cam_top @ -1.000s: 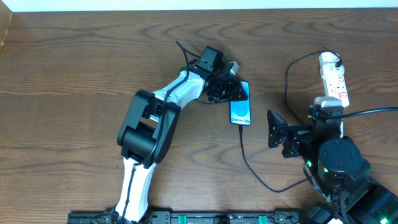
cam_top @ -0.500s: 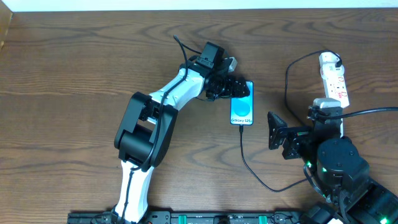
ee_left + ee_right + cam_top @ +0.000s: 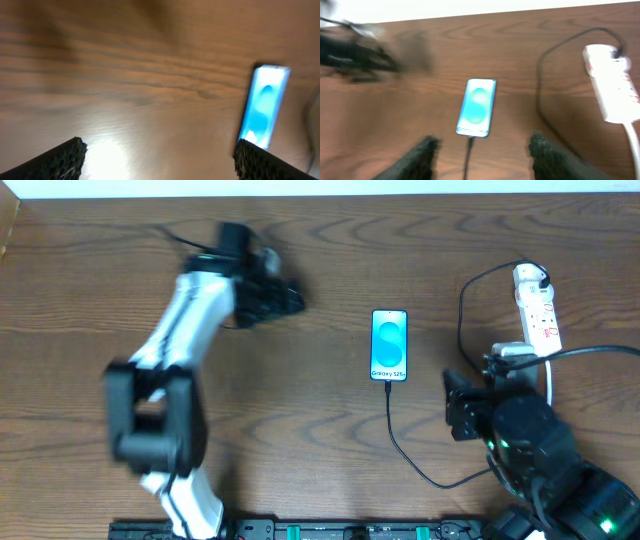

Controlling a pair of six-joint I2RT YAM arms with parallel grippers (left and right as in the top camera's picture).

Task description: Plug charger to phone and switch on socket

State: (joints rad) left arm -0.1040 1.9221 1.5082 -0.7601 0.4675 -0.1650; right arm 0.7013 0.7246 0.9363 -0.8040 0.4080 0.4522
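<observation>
The phone (image 3: 389, 345) lies flat mid-table, its blue screen lit. The black charger (image 3: 400, 445) meets its near end and runs back in a loop to a white plug on the socket (image 3: 537, 308), a white strip at the far right. My left gripper (image 3: 292, 300) is blurred, well to the left of the phone, open and empty. In the left wrist view the phone (image 3: 262, 107) shows beyond the right finger of the gripper (image 3: 157, 150). My right gripper (image 3: 453, 406) hovers right of the phone, near the socket's near end, jaws apart and empty.
In the right wrist view the gripper (image 3: 484, 150) frames the phone (image 3: 477, 107), with the charger's tip (image 3: 469, 145) at its near end and the socket (image 3: 612, 82) at the right. The left arm (image 3: 150, 420) stretches over the table's left half. A black rail (image 3: 300, 530) lines the front edge.
My left gripper opened, let go of the phone and swung away to the left. The phone now lies straight. My right gripper's jaws have come closer together and its arm shifted slightly.
</observation>
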